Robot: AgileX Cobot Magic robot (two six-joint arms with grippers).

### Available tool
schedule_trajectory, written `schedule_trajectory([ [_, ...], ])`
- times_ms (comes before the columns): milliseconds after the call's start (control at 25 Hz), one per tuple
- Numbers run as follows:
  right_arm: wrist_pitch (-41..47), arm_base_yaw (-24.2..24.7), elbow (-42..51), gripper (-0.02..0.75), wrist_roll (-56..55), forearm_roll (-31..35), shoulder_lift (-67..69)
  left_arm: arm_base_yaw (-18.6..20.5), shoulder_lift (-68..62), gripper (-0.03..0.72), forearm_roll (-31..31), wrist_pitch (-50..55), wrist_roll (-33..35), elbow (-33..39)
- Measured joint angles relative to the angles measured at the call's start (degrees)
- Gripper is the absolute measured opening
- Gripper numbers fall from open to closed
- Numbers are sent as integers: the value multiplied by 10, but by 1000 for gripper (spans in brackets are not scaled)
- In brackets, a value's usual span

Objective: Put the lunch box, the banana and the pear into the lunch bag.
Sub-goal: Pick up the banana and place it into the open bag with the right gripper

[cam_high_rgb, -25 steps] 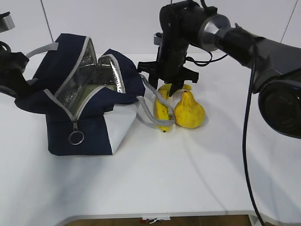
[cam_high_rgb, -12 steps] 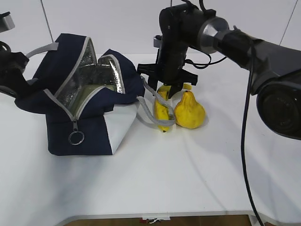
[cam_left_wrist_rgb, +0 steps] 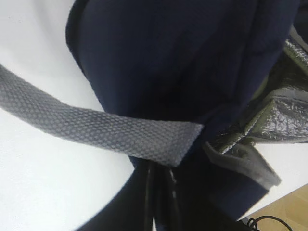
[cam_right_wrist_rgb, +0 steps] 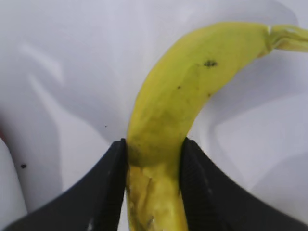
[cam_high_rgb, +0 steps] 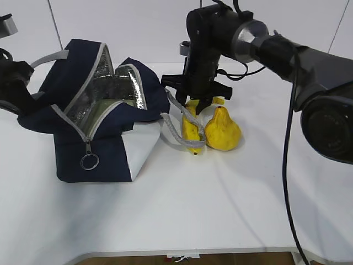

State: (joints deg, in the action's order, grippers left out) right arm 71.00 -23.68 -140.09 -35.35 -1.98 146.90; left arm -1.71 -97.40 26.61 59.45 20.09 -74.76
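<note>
Banana (cam_right_wrist_rgb: 163, 125) is sitting between the two black fingers (cam_right_wrist_rgb: 103, 192) of the right gripper (cam_right_wrist_rgb: 154, 183), both pads touching its sides, so the claw is pinching the fruit near its middle; in the exterior view the banana (cam_high_rgb: 190, 132) is lying on the white table (cam_high_rgb: 220, 210) just beside the pear (cam_high_rgb: 222, 130), with a grey handle (cam_high_rgb: 176, 130) of the lunch bag (cam_high_rgb: 99, 110) looping across it. Left gripper is pressed together at the bag's far side, among navy cloth and strap, though what exactly it is pinching is hidden. The bag is gaping open, foil lining showing. Risk lies in the lift: the handle is likely snagging the banana and dragging the bag; the curved skin may be slipping or swivelling; the pear may be rolling if nudged.
</note>
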Motion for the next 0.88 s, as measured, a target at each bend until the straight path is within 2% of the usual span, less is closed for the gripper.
schedule_trajectory([
  [440, 4, 0, -71, 290, 0, -7, 6, 0, 0, -7, 0, 0, 0, 0],
  [880, 9, 0, -188, 289, 34, -60, 6, 0, 0, -7, 0, 0, 0, 0],
])
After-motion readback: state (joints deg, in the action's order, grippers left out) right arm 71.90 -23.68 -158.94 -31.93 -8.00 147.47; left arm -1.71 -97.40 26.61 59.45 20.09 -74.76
